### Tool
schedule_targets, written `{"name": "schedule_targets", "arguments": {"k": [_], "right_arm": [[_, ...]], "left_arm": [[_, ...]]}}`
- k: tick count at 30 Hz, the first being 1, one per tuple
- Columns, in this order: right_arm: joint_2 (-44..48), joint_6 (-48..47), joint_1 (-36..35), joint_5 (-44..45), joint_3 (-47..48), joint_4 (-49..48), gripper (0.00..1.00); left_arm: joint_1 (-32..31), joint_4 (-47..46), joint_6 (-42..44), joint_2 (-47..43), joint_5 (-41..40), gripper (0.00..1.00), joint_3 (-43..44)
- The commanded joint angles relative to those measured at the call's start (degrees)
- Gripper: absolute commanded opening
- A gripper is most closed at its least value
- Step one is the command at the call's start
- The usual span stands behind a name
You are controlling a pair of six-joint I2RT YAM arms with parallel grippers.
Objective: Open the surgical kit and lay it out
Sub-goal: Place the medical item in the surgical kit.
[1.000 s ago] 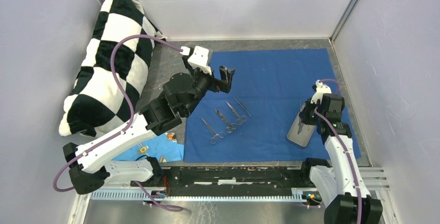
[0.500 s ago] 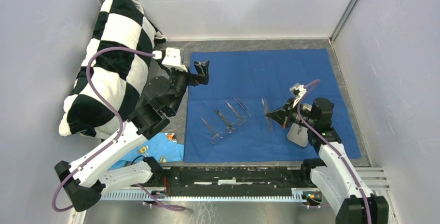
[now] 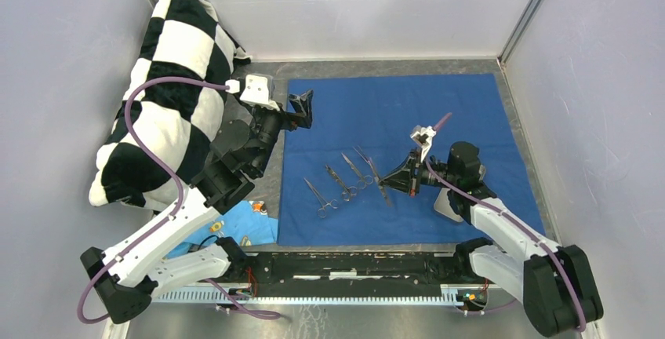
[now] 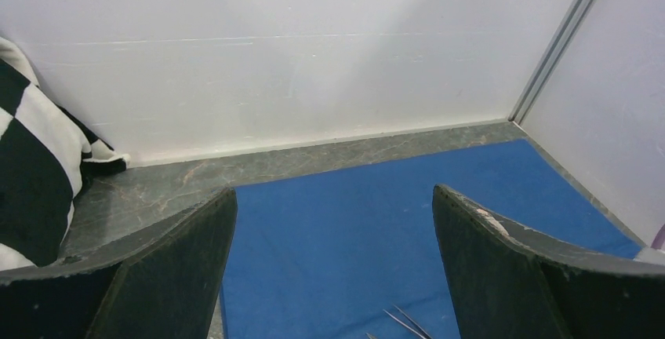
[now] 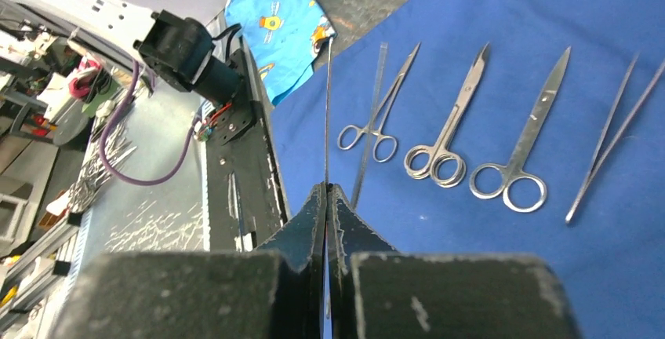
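Observation:
The dark blue cloth wrap (image 3: 423,111) of the surgical kit lies spread flat. On it lie three scissor-like instruments (image 3: 339,182) and a pair of tweezers (image 3: 366,161) in a row. My right gripper (image 3: 401,180) hovers just right of that row, shut on a thin silver tweezer-like instrument (image 5: 328,103) that points toward the back edge. The steel tray (image 3: 445,207) lies to the right of it, mostly hidden by the right arm. My left gripper (image 3: 302,107) stands open and holds nothing above the cloth's (image 4: 376,221) back left corner.
A black-and-white checkered pillow (image 3: 165,96) leans against the left wall, close to the left arm. A light blue patterned cloth scrap (image 3: 235,225) lies near the left base. Grey walls close in the back and both sides.
My right gripper has swung left from the tray to beside the laid-out row, carrying the thin instrument. The left arm drew back to the cloth's back left corner, still open.

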State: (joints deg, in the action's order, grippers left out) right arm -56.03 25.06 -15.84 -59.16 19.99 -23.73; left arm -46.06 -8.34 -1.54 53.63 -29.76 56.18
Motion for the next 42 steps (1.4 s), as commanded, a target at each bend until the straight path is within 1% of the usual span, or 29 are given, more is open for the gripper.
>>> {"name": "schedule_targets", "arguments": {"k": [1, 4, 8, 14, 21, 24, 32, 42], "right_arm": [[-2.33, -2.12, -2.35, 0.58, 4.11, -1.44, 0.00], [-4.26, -2.51, -3.20, 4.15, 5.76, 0.02, 0.00], [-8.48, -10.18, -5.79, 20.86, 12.77, 14.31, 0.00], [-18.47, -12.93, -11.63, 40.05, 22.79, 23.54, 0.00], [-32.98, -19.15, -18.18, 51.23, 38.97, 35.27, 0.00], [-38.79, -21.48, -19.30, 54.72, 45.15, 39.25, 0.00], [-48.76, -26.22, -22.53, 58.71, 55.20, 42.29, 0.00], [-54.74, -28.17, -22.90, 61.51, 62.13, 45.02, 0.00]], "left_arm": [[0.86, -2.65, 2.49, 0.48, -0.11, 1.00, 0.47], [0.98, -2.47, 2.11, 0.56, 0.16, 1.00, 0.43], [0.98, -2.09, 1.72, 1.24, 0.76, 1.00, 0.57], [0.96, -1.69, 1.82, 2.42, 0.98, 1.00, 0.81], [1.06, -1.07, 2.05, 2.80, 1.24, 1.00, 1.31], [1.01, -1.15, 2.32, 2.98, 0.87, 1.00, 1.26], [1.06, -1.15, 2.20, 3.98, 1.19, 1.00, 1.21], [0.98, -0.89, 2.29, 4.47, 1.24, 1.00, 1.45]]}}
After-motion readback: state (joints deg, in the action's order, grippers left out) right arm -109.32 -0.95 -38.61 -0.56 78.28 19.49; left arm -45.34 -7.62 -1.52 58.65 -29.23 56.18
